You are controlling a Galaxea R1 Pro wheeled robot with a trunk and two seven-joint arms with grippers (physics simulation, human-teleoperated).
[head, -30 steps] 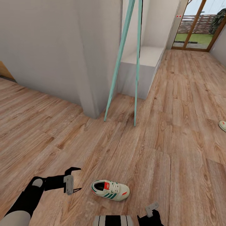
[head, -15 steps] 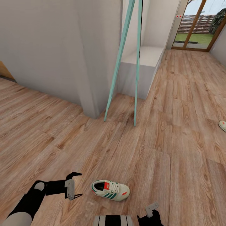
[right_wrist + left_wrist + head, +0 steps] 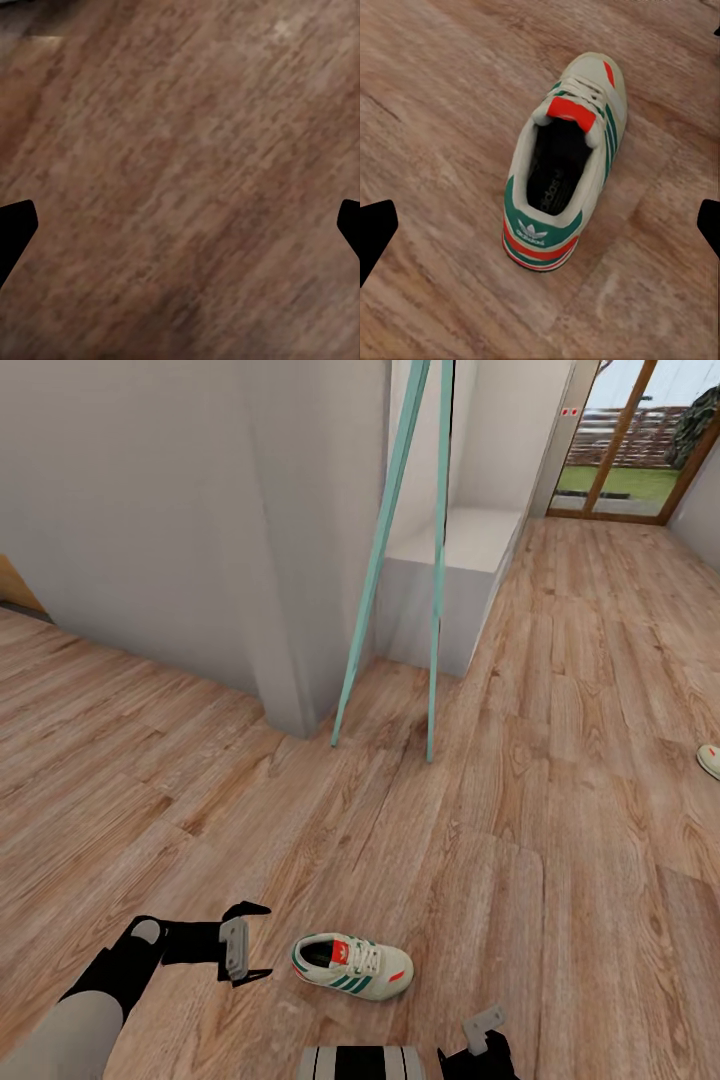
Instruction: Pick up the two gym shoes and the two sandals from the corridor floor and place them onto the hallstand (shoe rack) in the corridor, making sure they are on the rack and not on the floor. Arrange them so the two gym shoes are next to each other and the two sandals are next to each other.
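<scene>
Since a second ago the left arm has moved in slightly: the left gripper (image 3: 250,941) has shifted a little to the right in the head view, at about the same height, to a spot just short of the shoe's heel. Camera unchanged — walls, teal ladder legs and floor all sit where they did.

Corridor floor (image 3: 520,840), wood-grain planks, runs from the robot toward the glazed door at 1 o'clock. White low unit (image 3: 470,540) stands against the wall at 12 o'clock, behind the teal ladder legs (image 3: 437,560); whether it is the rack cannot be told from here.

Near gym shoe (image 3: 352,966) lies upright on its sole on the floor, close in front of the base. Long axis runs roughly 9-to-3, heel toward 9, toe toward 3. A second gym shoe (image 3: 710,760) is just visible at the head view's edge, about 3 o'clock, well apart.

Key relation — shoe lies at 3 o'clock from the left gripper, heel end nearest, near but not touching. Left wrist view looks down on the heel and opening (image 3: 556,169), fingertips wide apart either side. Left arm judged nearer.

Right gripper (image 3: 485,1028) at lower edge, over bare floor; fingertips spread apart in its wrist view.
</scene>
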